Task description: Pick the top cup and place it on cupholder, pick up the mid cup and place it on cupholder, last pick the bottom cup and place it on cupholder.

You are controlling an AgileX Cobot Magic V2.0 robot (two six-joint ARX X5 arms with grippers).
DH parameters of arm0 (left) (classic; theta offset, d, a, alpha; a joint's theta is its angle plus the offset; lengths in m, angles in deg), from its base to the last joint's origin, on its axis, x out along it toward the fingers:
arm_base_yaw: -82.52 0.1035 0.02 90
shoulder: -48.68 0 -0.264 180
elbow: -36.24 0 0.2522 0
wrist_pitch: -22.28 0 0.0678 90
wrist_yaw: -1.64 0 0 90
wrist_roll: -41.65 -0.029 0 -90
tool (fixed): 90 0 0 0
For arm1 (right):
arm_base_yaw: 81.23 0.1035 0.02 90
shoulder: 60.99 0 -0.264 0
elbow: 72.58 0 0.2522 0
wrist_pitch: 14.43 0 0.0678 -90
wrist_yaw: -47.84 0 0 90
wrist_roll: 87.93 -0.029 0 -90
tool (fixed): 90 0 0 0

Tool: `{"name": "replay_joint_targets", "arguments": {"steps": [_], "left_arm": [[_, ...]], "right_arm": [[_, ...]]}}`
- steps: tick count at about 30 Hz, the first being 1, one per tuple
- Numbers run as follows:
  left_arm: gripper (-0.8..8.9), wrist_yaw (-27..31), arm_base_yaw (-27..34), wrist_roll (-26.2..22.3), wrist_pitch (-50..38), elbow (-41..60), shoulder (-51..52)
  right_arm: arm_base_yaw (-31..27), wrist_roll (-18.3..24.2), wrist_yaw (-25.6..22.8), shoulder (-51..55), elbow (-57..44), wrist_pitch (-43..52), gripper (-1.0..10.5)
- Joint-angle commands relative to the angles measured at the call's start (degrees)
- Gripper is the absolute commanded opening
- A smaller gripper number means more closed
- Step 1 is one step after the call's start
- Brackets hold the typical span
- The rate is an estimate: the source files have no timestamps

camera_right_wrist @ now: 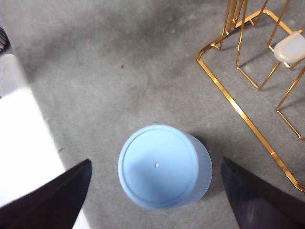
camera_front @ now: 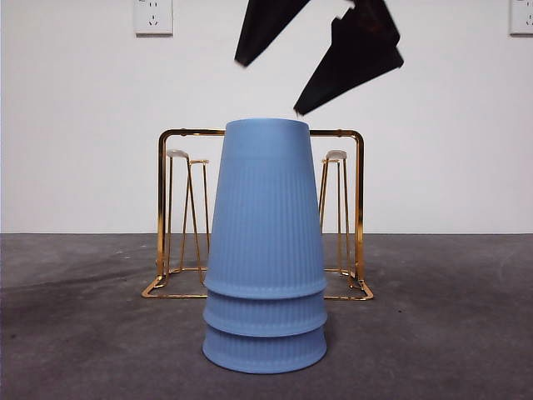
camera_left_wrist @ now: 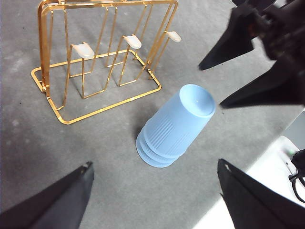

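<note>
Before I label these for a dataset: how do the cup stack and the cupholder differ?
The cup stack is solid, matte blue and ribbed; the cupholder is open, shiny gold wire. The cup stack tapers upward to a closed flat top; the cupholder has a rectangular base and white-tipped upright prongs. The cup stack stands nearer the front camera, hiding the cupholder's middle. Both stand upright on the grey table, untouched, with the right end effector open above the stack.

three stacked cups [camera_front: 265,275]; one cupholder [camera_front: 360,217]

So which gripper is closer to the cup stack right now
Right. The right gripper hangs open straight above the cup stack, jaws either side of its top. The left gripper, also open, sits farther back, off to one side.
</note>
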Motion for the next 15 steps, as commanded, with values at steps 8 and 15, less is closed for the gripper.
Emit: {"name": "replay_joint_targets", "arguments": {"steps": [8, 15], "left_arm": [[4.09, -0.28, -0.2, -0.31, -0.98, -1.31, -0.33], [4.09, -0.28, -0.2, -0.33, -1.07, -1.31, -0.33]], "right_arm": [[1.44, 0.7, -2.43, -6.12, 1.27, 2.27, 4.4], [2.25, 1.73, -2.97, -8.0, 1.27, 2.25, 4.3]]}}
